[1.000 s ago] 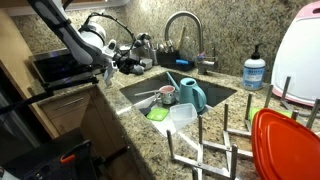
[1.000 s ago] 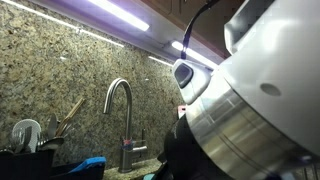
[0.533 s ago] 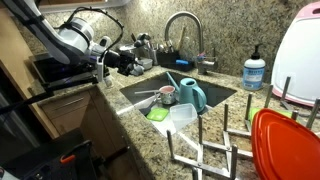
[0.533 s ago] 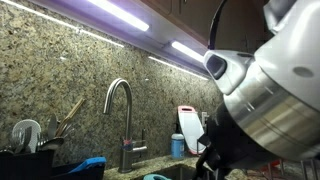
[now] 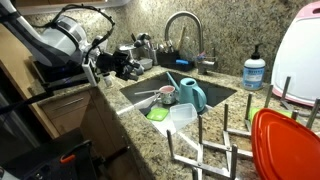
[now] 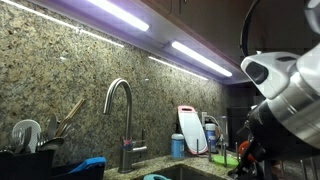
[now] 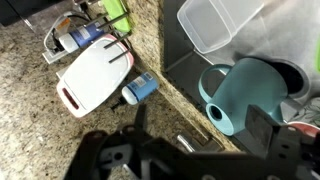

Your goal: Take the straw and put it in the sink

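My gripper (image 7: 200, 135) hangs spread wide and empty, dark fingers (image 7: 137, 118) well apart above speckled granite. The small pot's handle (image 5: 147, 96), a thin pale tube, seems to lie inside the steel sink, near the rounded teal jug (image 7: 245, 90).

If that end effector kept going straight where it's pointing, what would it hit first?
The end effector would likely meet the sink at its near rim, beside the teal jug; depth is unclear.
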Controlling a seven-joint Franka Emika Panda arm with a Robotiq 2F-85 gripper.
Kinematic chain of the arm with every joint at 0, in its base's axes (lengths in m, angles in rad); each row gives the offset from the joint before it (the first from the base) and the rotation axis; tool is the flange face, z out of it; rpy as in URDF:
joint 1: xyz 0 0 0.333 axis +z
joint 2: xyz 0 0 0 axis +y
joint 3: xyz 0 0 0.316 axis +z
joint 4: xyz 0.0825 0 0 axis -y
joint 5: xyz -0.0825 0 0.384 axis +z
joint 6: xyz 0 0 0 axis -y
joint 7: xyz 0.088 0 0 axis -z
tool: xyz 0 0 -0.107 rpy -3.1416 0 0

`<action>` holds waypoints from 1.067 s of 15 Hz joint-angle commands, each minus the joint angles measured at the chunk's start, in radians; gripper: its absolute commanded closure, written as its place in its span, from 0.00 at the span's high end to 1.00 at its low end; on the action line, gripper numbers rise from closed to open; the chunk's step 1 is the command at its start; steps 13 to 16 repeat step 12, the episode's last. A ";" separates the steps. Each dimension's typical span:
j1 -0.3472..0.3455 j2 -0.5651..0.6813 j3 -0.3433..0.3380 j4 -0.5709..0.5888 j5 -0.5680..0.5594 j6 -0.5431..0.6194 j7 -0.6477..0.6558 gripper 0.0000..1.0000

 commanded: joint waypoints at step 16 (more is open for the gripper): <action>-0.024 -0.150 -0.062 -0.193 0.084 -0.003 -0.003 1.00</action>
